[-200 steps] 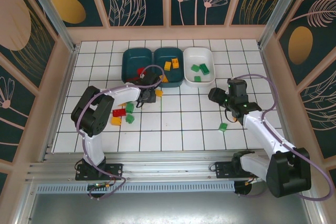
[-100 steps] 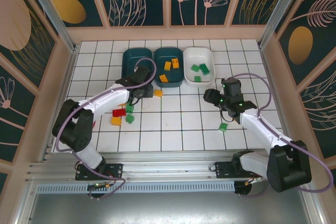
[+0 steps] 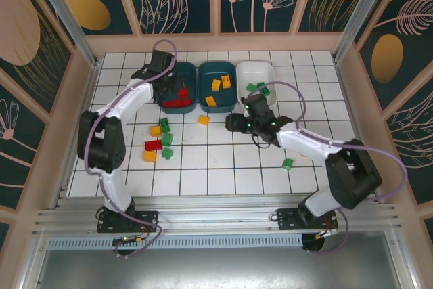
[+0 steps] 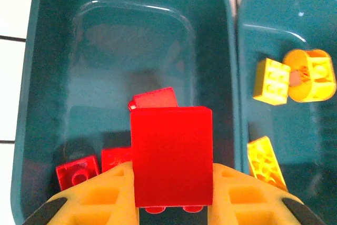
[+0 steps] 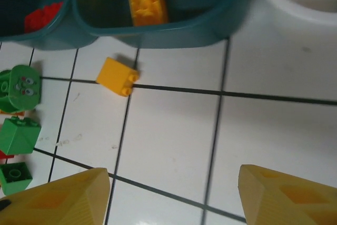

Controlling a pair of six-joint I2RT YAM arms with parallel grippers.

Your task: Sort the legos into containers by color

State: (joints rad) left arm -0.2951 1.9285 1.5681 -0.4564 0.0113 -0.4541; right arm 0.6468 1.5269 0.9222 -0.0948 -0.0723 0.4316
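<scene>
Left wrist view, Ren noting: left claw [image 4: 171,196] is clamped on a red brick [image 4: 171,154], held over the left teal tray [image 4: 52,77]. Other red bricks [image 4: 78,171] lie on the tray floor below. Correct bin by colour.

Kai: Risk there?

Ren: The brick hangs toward the tray's right side, near the wall next to the middle teal tray [image 4: 295,14], where the yellow bricks [image 4: 271,81] sit. If released high, it may bounce off the reds underneath and hop that wall, or land out on the bench [image 3: 223,167]. It is well above the tray floor. It could also cling to one of the fingers [image 4: 95,198] and fall late.

Kai: Right side?

Ren: Right wrist view: right claw [image 5: 174,196] is spread wide, nothing between its fingers [image 5: 58,198], bare tile beneath. A yellow-orange brick [image 5: 118,76] lies ahead, just beside the middle teal tray's near wall, studs pointing sideways. Likely the next pick, my guess.

Kai: Trouble?

Ren: Tight spot. A finger coming down on the far side could strike the tray wall and shove the tray, spilling sorted pieces. A skewed closing could squirt the brick toward the green bricks [image 5: 20,133] at left. Top view: both arms reach toward the same stretch of bench, so crossing paths could clash. One lone green brick [image 3: 287,163] sits apart by the right arm, easy to overlook.
</scene>
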